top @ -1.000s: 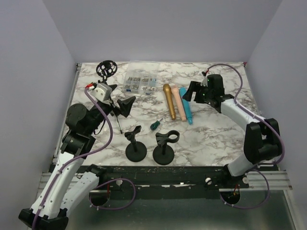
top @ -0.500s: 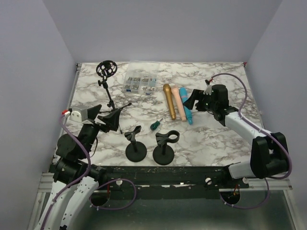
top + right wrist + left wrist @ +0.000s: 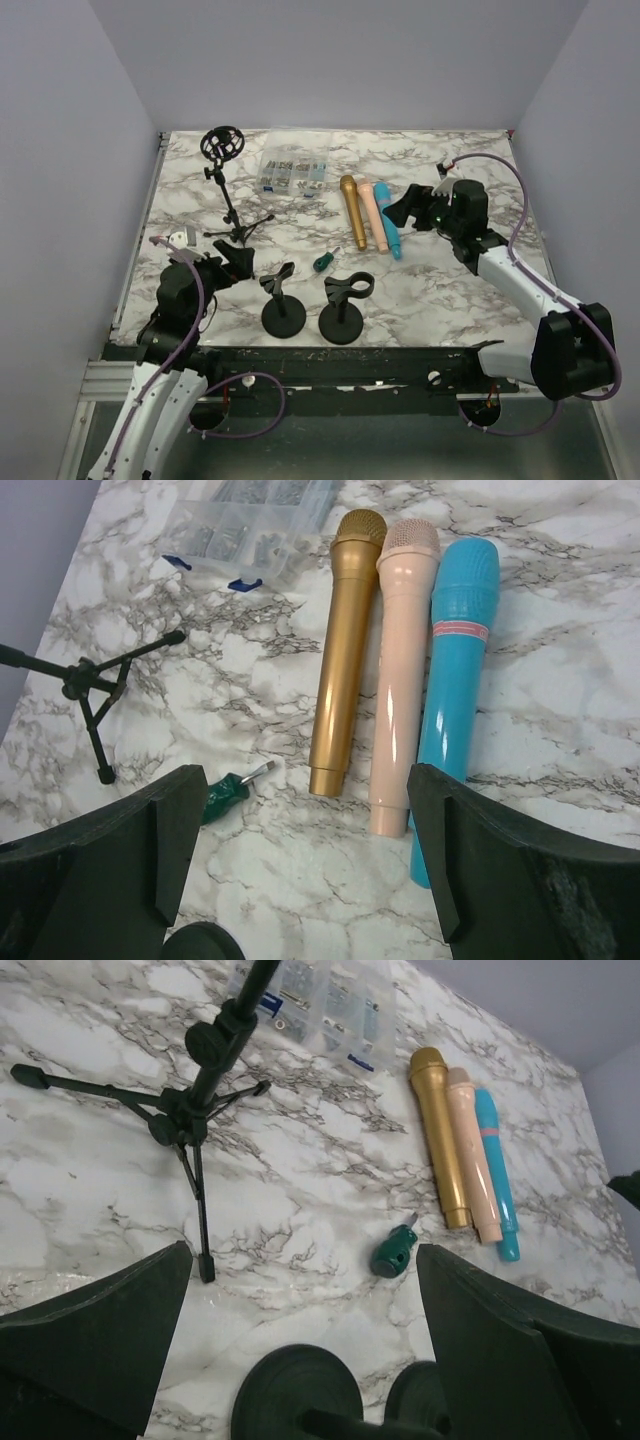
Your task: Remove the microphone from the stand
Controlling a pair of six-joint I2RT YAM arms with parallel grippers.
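Observation:
Three microphones lie side by side on the marble table: gold (image 3: 352, 210), pink (image 3: 370, 215), blue (image 3: 388, 222). Two round-based desk stands (image 3: 283, 305) (image 3: 343, 310) stand at the near edge, and both clips hold nothing. My left gripper (image 3: 232, 262) is open and empty, just left of the stands; their bases (image 3: 295, 1395) show between its fingers. My right gripper (image 3: 410, 208) is open and empty, just right of the blue microphone. In the right wrist view the gold (image 3: 342, 650), pink (image 3: 397, 670) and blue (image 3: 450, 700) microphones lie ahead of its jaws.
A tripod stand with a round shock mount (image 3: 222, 145) stands at the back left, its legs (image 3: 190, 1110) ahead of my left gripper. A clear box of small parts (image 3: 290, 172) sits at the back. A green stubby screwdriver (image 3: 321, 262) lies between the microphones and the stands.
My left arm has drawn back toward the near edge and come lower, away from the tripod. My right gripper has risen slightly. The microphones and stands have not moved.

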